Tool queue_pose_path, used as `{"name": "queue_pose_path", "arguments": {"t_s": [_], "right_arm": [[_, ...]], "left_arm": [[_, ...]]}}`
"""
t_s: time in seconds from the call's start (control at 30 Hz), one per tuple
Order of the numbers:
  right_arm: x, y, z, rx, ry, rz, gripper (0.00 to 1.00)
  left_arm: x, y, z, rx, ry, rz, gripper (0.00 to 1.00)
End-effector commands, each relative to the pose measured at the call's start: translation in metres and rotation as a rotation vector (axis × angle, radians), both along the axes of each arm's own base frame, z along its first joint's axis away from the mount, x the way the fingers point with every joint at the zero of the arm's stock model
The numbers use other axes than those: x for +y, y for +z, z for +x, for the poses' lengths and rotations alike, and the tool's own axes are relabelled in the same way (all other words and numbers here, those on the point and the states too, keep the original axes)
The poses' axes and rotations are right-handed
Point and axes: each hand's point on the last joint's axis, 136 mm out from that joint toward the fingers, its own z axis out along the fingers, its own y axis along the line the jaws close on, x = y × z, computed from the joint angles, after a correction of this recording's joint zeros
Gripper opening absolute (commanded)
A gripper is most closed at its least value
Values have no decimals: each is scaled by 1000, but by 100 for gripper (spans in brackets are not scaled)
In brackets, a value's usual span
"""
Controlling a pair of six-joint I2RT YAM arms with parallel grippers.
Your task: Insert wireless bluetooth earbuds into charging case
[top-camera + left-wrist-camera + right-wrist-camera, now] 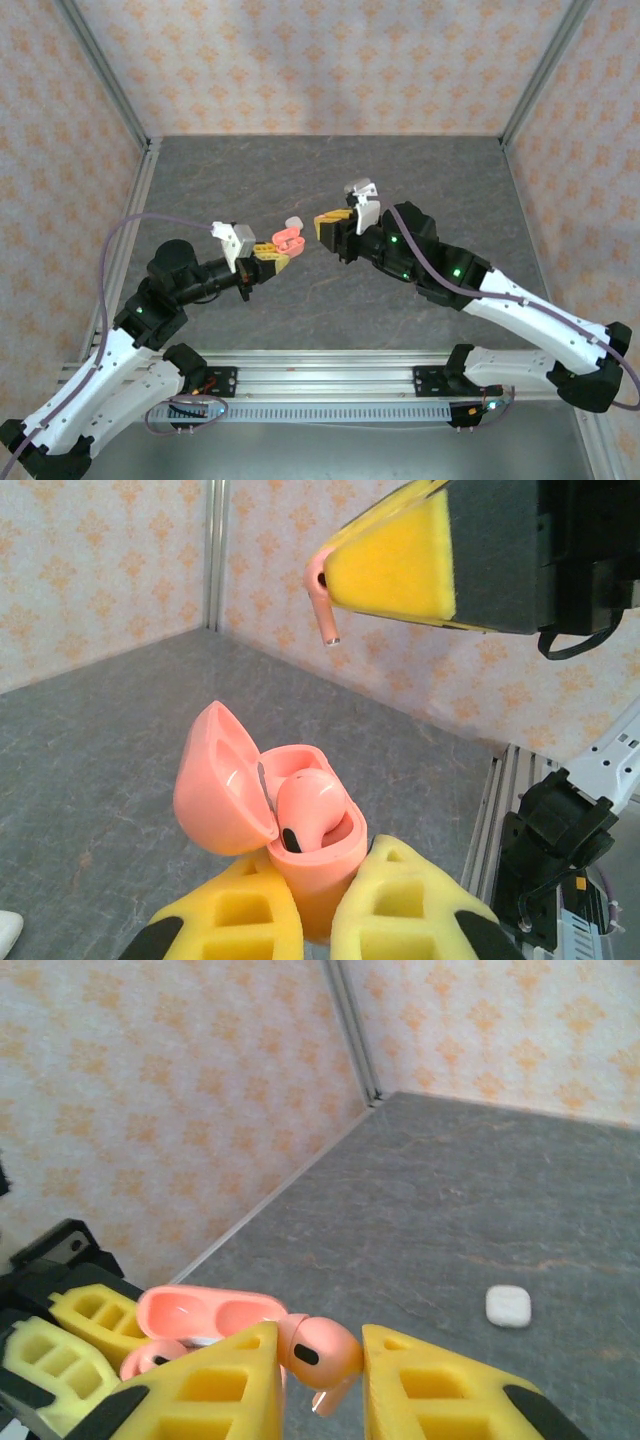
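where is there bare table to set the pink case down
Bare table runs along the back wall beyond both grippers, and in the near middle up to the front rail. The centre is crowded: the left gripper holding the pink case nearly meets the right gripper pinching a pink earbud.

Two-tone arms, yellow tips

The left arm [110, 365] and right arm [545, 320] both had white shells over black joints, tiny green lights [455, 270], a purple cable [118, 240] looping off each, white camera blocks [236, 240] at the wrists, and chunky yellow fingers [232, 920] with square cut-out pockets.
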Motion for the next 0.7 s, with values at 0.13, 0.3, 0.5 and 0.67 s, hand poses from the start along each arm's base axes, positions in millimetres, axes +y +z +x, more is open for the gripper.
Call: {"name": "queue_pose_path", "arguments": {"t_s": [0.13,0.3,0.5,0.67], "right_arm": [[18,23,-5,-65,72,57,24],[25,19,-9,-70,97,42,24],[32,9,-11,-60,121,22,24],[36,4,-14,-51,147,14,24]], "left_arm": [[-2,24,-10,-57,-39,-52,0],[0,27,-11,-66,-28,-59,0],[4,26,-10,-56,-7,-45,0],[7,28,-10,-60,13,-46,0]]}}
